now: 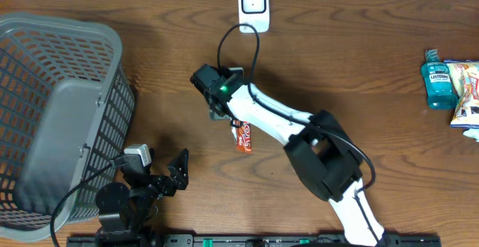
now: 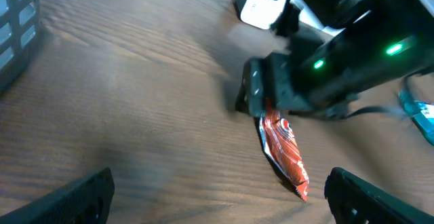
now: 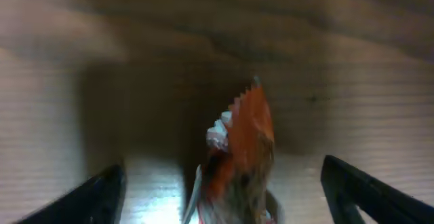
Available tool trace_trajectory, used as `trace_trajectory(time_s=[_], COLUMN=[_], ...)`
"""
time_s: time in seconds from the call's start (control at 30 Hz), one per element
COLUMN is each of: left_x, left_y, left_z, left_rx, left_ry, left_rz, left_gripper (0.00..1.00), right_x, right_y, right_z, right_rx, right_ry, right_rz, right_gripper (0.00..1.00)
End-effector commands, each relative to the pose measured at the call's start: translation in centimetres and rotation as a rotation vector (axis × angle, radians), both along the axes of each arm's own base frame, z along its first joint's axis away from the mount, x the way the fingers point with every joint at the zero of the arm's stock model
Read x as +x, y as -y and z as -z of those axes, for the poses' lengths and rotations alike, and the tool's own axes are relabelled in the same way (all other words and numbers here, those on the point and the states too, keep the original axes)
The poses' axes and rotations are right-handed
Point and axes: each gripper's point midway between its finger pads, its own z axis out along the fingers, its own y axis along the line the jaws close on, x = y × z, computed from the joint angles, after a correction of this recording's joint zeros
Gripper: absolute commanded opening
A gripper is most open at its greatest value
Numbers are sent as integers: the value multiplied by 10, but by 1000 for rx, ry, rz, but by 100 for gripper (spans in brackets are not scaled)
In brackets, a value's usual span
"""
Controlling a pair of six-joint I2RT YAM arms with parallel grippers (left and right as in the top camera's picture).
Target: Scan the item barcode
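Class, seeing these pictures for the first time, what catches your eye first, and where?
An orange snack packet sits mid-table with the right gripper open around it. A big grey basket fills the left side, and a white scanner stands at the far edge.

item: orange-red snack packet (image 1: 242, 136) (image 2: 285, 153) (image 3: 241, 149) | look: crinkled foil, serrated end seam | pose: lengthwise, roughly near-to-far | place: mid-table, on wood | white scanner (image 1: 253, 4): far table edge, well apart from packet
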Motion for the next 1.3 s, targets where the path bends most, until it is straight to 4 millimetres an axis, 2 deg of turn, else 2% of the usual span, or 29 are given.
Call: trace_trajectory(time_s=[0.0,0.13,0.27,0.3,0.33,0.4,0.6,0.67,0.77,0.83,0.97,1.13,1.27], left_x=[-2,-2,-2,-2,-2,-2,-2,-2,-2,-2,-2,-2,-2], left_y=[1,1,1,1,1,1,1,1,1,1,1,1,1], left_z=[10,10,10,10,10,10,10,10,10,10,10,10,10], left_rx=[1,1,1,1,1,1,1,1,1,1,1,1,1], left_ry=[-30,-30,-30,-30,-30,-30,-30,-30,-30,-30,-30,-30,-30], left_rz=[10,10,10,10,10,10,10,10,10,10,10,10,10], left_gripper=[99,99,99,99,99,99,99,99,99,99,99,99,99], right_x=[-1,-22,-45,-49,-54,-57,-52,-45,-47,-49,-45,-56,-53], right_y=[11,31,38,39,40,34,0,-12,-35,-42,-34,-33,-29], right_z=[17,20,24,25,26,28,24,13,-18,-37,-42,-45,-29], right_rx=[-54,-125,-158,-160,-150,-96,220,375,663,817,887,969,912], right_ry=[-8,-92,-225,-252,-300,-361,-467,-476,-484,-470,-418,-349,-308], right_rz=[61,95,14,-14,-60,-131,-345,-441,-639,-746,-848,-1026,-1067], right_gripper=[84,63,53,45,22,1,1,1,1,1,1,1,1])
